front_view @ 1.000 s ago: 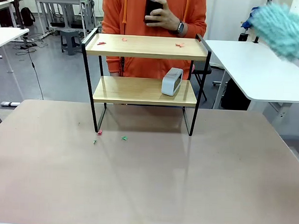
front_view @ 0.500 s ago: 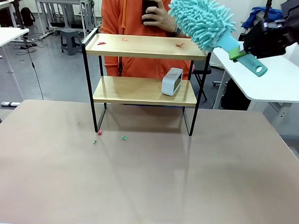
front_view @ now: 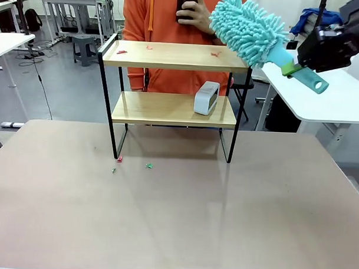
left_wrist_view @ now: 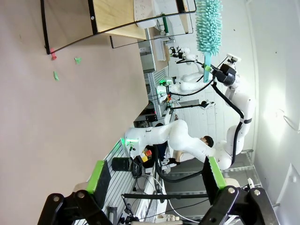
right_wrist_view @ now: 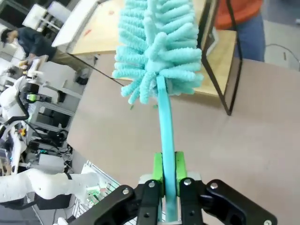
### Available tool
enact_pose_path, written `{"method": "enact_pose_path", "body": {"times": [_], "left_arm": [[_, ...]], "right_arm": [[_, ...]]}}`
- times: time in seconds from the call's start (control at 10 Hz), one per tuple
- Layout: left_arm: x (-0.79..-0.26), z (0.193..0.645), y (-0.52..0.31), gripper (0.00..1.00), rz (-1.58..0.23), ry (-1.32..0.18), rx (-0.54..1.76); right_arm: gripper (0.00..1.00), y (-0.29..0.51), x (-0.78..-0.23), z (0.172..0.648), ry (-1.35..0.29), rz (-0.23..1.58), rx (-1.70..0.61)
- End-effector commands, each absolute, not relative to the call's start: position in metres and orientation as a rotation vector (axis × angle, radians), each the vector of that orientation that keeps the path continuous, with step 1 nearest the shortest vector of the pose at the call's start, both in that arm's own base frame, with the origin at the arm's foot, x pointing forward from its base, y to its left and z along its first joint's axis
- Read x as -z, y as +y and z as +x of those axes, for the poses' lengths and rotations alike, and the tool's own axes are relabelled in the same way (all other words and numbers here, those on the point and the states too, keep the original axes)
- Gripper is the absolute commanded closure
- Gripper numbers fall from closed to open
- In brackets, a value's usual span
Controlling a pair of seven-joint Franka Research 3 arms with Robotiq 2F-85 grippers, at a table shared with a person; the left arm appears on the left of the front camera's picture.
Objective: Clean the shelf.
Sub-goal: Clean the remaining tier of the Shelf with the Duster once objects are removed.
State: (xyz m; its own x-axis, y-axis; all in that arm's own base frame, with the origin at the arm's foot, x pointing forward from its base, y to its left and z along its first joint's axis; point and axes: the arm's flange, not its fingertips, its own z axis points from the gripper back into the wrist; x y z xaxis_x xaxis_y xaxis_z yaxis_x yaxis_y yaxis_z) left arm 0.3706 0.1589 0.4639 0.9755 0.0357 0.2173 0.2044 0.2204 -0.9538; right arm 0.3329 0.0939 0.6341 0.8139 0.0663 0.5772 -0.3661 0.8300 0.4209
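Observation:
The shelf (front_view: 170, 56), two light wooden boards in a thin black frame, stands at the far middle of the beige table. Small red scraps (front_view: 121, 51) lie on its top board, and a white clock-like box (front_view: 206, 98) sits on the lower board. My right gripper (front_view: 295, 63) is shut on the handle of a turquoise fluffy duster (front_view: 248, 29), whose head hovers just above the top board's right end. In the right wrist view the duster (right_wrist_view: 157, 56) rises from my right gripper (right_wrist_view: 168, 180). My left gripper (left_wrist_view: 154, 176) stands open, far from the shelf (left_wrist_view: 117, 16).
A person in an orange hoodie (front_view: 172, 16) stands behind the shelf, one hand holding a dark phone (front_view: 185, 0). Red and green scraps (front_view: 148, 165) lie on the table near the shelf's left front leg. A white table (front_view: 323, 86) stands at the right.
The duster has swung in from the far right to the shelf's right end, then shifted slightly lower and right. The person's hand with the phone has risen.

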Motion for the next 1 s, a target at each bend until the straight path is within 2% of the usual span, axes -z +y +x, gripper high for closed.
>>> {"method": "enact_pose_path", "body": {"times": [0.0,0.4,0.5,0.9], "left_arm": [[-0.465,0.368,0.159,0.00,-1.351,-0.214,0.139],[-0.465,0.368,0.159,0.00,-1.351,-0.214,0.139],[-0.465,0.368,0.159,0.00,-1.351,-0.214,0.139],[-0.465,0.368,0.159,0.00,-1.351,-0.214,0.139]], "right_arm": [[0.88,0.124,-0.661,0.360,-0.575,0.432,-0.153],[0.88,0.148,-0.655,0.389,-0.563,0.339,-0.059],[1.00,0.150,-0.651,0.391,-0.563,0.316,-0.071],[1.00,0.171,-0.631,0.403,-0.510,0.325,-0.109]]}}
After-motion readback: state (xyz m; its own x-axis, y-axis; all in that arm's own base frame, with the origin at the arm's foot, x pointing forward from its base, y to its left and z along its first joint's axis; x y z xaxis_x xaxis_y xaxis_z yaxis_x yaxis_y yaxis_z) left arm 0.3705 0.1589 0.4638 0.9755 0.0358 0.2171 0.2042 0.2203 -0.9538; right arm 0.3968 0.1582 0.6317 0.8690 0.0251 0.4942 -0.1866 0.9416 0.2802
